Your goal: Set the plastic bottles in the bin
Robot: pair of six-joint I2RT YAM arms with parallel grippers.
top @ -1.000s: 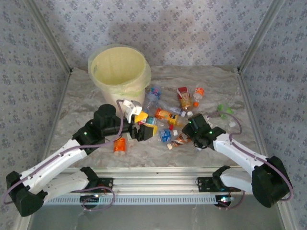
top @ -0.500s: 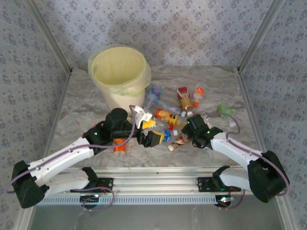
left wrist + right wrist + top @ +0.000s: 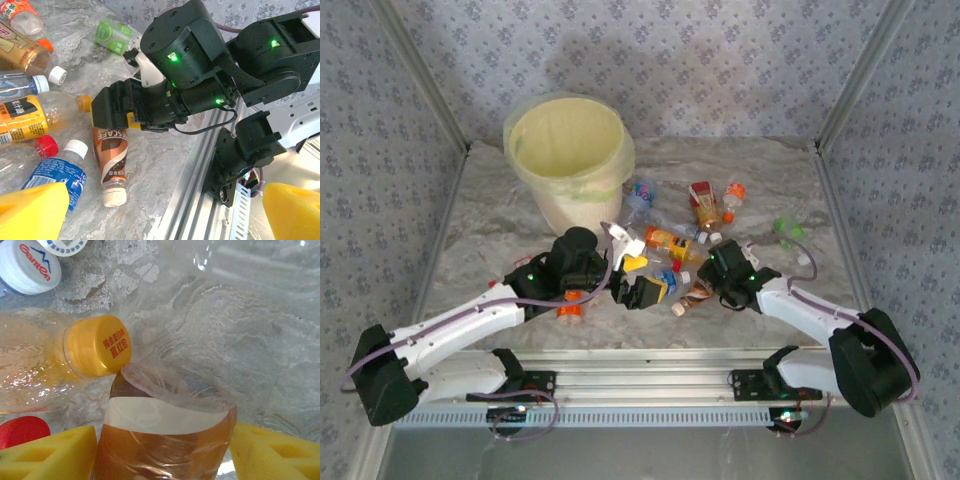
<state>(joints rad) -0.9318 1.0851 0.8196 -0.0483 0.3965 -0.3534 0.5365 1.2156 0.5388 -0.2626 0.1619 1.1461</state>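
Top external: the bin (image 3: pixel 565 205) stands toward the far-left corner of the desk (image 3: pixel 490 200), and the plastic bottles (image 3: pixel 665 238) lie strewn at mid-desk. The left hand (image 3: pixel 645 292) is spread and empty at the pile's near side. The right hand (image 3: pixel 708 288) is at a brown-labelled bottle (image 3: pixel 692 298). Left wrist: pads (image 3: pixel 35 210) wide apart, nothing between. That bottle (image 3: pixel 112 160) lies flat, white cap toward the near edge. Right wrist: pads (image 3: pixel 50 455) flank the bottle on both sides; a firm pinch cannot be told. Step judged: grasping. Next: secure the pinch, lift clear of the orange-capped neighbour (image 3: pixel 97 345), carry to the bin.
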